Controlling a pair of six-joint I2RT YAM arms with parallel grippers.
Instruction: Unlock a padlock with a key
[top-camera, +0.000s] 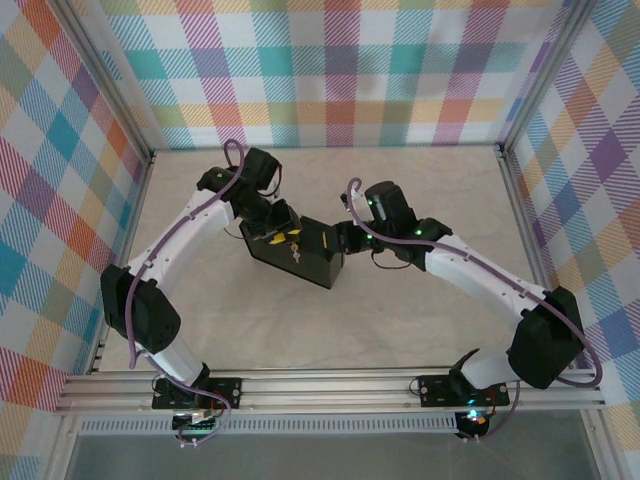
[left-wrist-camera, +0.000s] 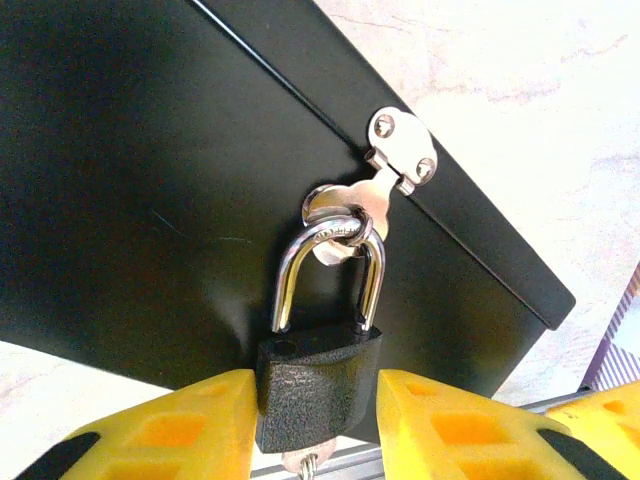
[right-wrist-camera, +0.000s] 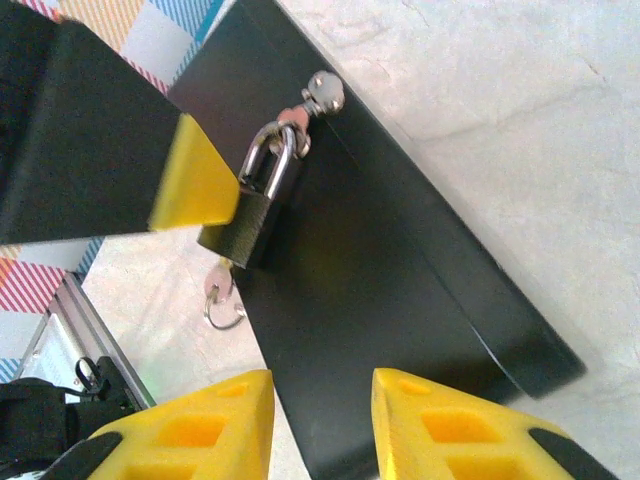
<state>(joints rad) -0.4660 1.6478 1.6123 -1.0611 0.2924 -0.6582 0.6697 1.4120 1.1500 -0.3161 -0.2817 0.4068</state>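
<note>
The small black padlock (left-wrist-camera: 318, 395) hangs by its silvery shackle from the hasp (left-wrist-camera: 400, 150) on the black box (left-wrist-camera: 150, 200). My left gripper (left-wrist-camera: 318, 380) is shut on the padlock's body, one yellow finger on each side. The key (left-wrist-camera: 310, 462) sticks out of the padlock's underside; in the right wrist view the key (right-wrist-camera: 217, 283) and its wire ring dangle below the padlock (right-wrist-camera: 245, 225). My right gripper (right-wrist-camera: 323, 385) stands at the box's (right-wrist-camera: 380, 300) other end, fingers slightly apart with the black side between them. Whether they press on the box is unclear.
The box (top-camera: 310, 262) lies slanted mid-table between the left gripper (top-camera: 275, 235) and the right gripper (top-camera: 347, 240). Plaid walls enclose the table on three sides. An aluminium rail (top-camera: 330, 392) runs along the near edge.
</note>
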